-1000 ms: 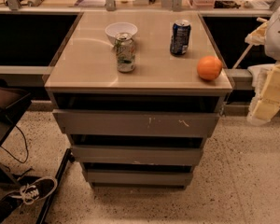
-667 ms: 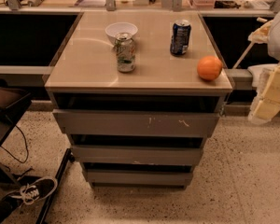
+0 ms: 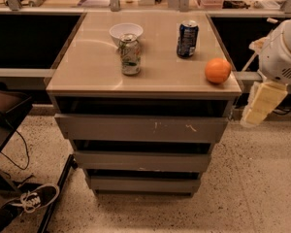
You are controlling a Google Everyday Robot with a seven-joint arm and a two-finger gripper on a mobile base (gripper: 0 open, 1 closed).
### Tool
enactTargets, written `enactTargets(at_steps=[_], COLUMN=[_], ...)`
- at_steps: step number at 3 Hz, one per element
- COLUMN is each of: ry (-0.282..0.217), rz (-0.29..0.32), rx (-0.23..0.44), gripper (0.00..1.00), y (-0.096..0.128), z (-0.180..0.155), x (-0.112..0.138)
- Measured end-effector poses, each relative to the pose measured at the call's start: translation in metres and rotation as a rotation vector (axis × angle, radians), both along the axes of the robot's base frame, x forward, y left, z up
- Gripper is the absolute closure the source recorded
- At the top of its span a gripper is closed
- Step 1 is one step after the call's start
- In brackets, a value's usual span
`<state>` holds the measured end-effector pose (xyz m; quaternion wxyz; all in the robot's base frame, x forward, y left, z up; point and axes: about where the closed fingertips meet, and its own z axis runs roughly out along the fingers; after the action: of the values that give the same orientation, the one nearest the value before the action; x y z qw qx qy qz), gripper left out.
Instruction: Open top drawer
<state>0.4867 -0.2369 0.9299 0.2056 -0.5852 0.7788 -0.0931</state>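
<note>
Nearest the camera, down and to the left of the top drawer, a dark shoe lies on the speckled floor. Directly below the top drawer sit the two narrower drawer fronts, each stepped back under it. The top drawer itself is the widest grey front, with white scuffs right of its centre and a dark slot above it, and it appears not yet pulled out.

To the right of the top drawer and clear of its end, the gripper hangs below the white arm housing. It touches nothing, and it is open.

On the cabinet top over the drawer stand a green can, an orange near the right edge, a blue can and, farthest back, a white bowl.

Over the last second only the arm has shifted, neither drawer nor objects. I judge the task has barely begun: the gripper must first come round to the drawer's front or upper lip.
</note>
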Motion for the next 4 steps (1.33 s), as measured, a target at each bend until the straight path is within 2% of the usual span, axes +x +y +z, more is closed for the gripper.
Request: enactTargets(at_steps=[1,2,3,4], ry=[-0.015,0.015,0.017,0.046], rz=[0.003,0.018,0.019,0.042], rx=[0.023,0.076,0.08,0.121], gripper=[0.0,0.0,0.0,0.0], y=[-0.008,-0.009,-0.009,-0.001], z=[-0.017,-0.031,-0.033,-0.051], x=[0.035,0.054,0.055,0.041])
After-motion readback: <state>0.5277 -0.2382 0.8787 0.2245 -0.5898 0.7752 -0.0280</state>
